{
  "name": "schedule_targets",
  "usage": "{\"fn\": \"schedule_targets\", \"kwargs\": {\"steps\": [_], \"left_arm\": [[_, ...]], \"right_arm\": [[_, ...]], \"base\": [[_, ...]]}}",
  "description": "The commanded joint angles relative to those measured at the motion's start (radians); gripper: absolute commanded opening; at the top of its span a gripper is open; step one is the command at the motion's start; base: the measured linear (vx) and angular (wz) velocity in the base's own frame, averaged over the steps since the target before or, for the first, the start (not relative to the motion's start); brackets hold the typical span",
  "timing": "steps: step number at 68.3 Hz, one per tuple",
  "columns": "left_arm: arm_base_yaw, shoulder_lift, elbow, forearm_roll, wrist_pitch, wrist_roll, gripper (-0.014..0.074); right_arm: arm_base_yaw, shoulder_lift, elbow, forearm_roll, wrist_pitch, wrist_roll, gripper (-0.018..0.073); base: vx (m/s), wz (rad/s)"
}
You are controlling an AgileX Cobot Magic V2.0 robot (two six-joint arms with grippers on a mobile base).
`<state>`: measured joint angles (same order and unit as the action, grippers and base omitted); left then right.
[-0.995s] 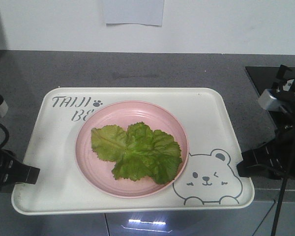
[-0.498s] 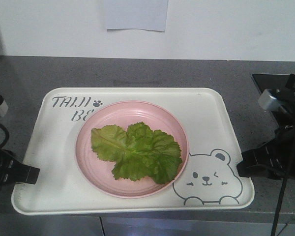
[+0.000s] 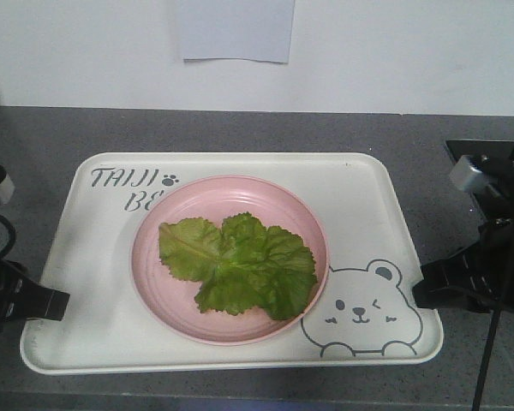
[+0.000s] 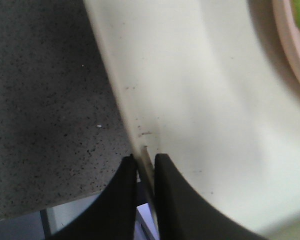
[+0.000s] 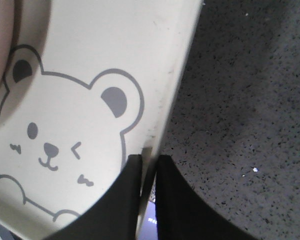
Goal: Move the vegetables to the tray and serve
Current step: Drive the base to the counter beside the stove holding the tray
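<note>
Centre frame: lettuce (image 3: 238, 265) on a pink plate (image 3: 180, 300), plate on the tray (image 3: 368, 205). Left gripper (image 4: 145, 162) pinching the tray's left rim – right gripper (image 5: 149, 162) clamped on the right rim. Grey counter (image 3: 240, 128) beneath.

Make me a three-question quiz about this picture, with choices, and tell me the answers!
1. Where is the lettuce?
A. on the pink plate
B. on the counter
C. in a gripper

2. What is drawn on the tray?
A. a cat
B. a bear
C. a fish

3. What is the left gripper doing?
A. hanging open in the air
B. pinching the tray's edge
C. holding the plate

Answers: 1 A, the leaves lie inside the plate. 2 B, a winking bear sits in the tray's corner. 3 B, its fingers close on the rim, as the right gripper does on the other side.
</note>
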<state>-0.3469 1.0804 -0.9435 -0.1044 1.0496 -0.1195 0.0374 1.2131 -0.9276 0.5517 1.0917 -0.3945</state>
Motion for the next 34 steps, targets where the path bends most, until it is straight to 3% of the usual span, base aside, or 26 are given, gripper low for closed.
{"fn": "schedule_targets", "kwargs": {"steps": [1, 34], "left_arm": [[-0.01, -0.019, -0.029, -0.036, -0.082, 0.019, -0.0006], [-0.01, -0.019, -0.029, -0.036, -0.082, 0.019, -0.0006]], "right_arm": [[0.011, -0.028, -0.026, 0.083, 0.032, -0.052, -0.0001], [0.011, -0.028, -0.026, 0.083, 0.032, -0.052, -0.0001]], "base": [[0.07, -0.01], [0.06, -0.01]]}}
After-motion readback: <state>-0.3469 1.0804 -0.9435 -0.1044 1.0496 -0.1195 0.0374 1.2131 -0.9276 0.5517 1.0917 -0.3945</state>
